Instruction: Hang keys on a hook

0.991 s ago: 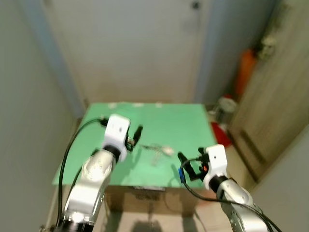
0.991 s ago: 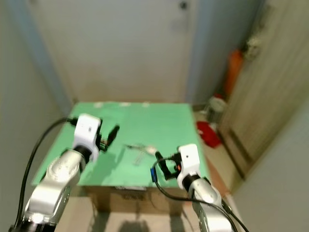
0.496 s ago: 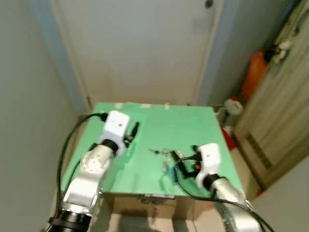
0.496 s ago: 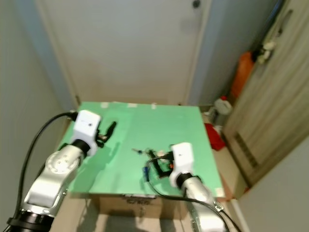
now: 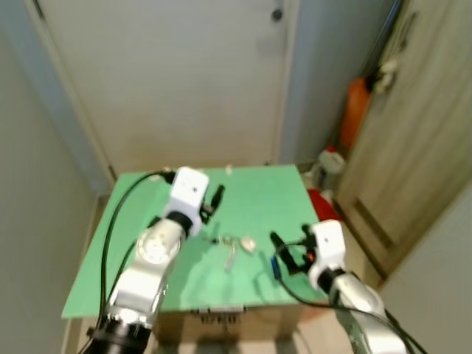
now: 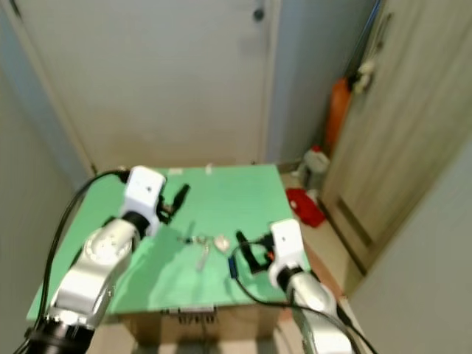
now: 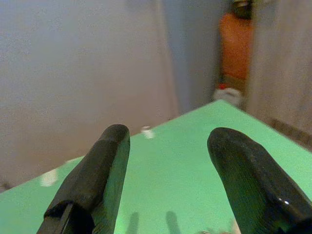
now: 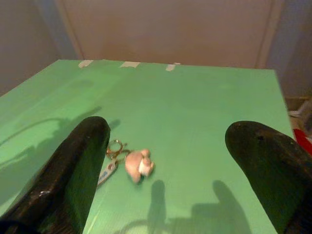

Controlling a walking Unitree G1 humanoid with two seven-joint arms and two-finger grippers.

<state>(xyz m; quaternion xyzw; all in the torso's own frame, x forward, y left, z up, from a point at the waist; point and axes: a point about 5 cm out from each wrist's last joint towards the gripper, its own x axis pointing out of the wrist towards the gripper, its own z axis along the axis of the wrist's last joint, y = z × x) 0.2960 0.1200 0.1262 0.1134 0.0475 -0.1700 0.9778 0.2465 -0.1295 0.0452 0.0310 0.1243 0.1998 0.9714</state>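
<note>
A small bunch of keys (image 5: 234,244) with a pale fob (image 8: 138,165) and metal rings lies flat on the green table top (image 5: 147,258), near its middle. My right gripper (image 5: 279,253) hovers just to the right of the keys, open, with nothing between its fingers (image 8: 73,170). My left gripper (image 5: 215,199) is raised above the table to the left of and behind the keys, also open and empty. In the left wrist view its fingers (image 7: 95,180) point over the table toward the wall. No hook can be made out.
The green top rests on a cardboard box (image 5: 214,321). A pale door (image 5: 169,74) stands behind the table. On the right are a wooden cabinet (image 5: 413,140), an orange container (image 5: 352,110), a white jug (image 5: 327,164) and a red object (image 5: 321,203) on the floor.
The camera has shifted, so the whole scene sits differently. My right gripper has drawn back to the right, away from the keys. The keys still lie on the table.
</note>
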